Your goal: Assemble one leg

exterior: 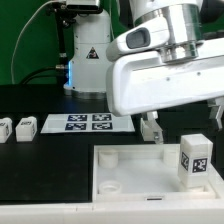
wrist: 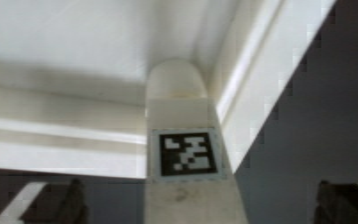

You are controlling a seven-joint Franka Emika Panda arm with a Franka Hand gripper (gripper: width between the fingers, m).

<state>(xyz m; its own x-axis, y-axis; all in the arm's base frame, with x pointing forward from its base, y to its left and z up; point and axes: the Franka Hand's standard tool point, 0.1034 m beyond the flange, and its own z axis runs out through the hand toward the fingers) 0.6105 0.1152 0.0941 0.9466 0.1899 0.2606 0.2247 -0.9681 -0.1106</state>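
leg [exterior: 195,158] | white blocky post, square tag [wrist: 188,152], upright in tray [exterior: 135,165] corner | jaws spread wide, empty

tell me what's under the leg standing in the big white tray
The leg stands inside the large white tray-like piece, close to a corner wall. The tray floor shows around it, and the leg's own base sits in a round socket, whose rim can be seen.

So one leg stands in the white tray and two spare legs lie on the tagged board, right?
No: the exterior view shows the two spare legs on the black table beside the marker board, not on it. One leg does stand in the white tray.
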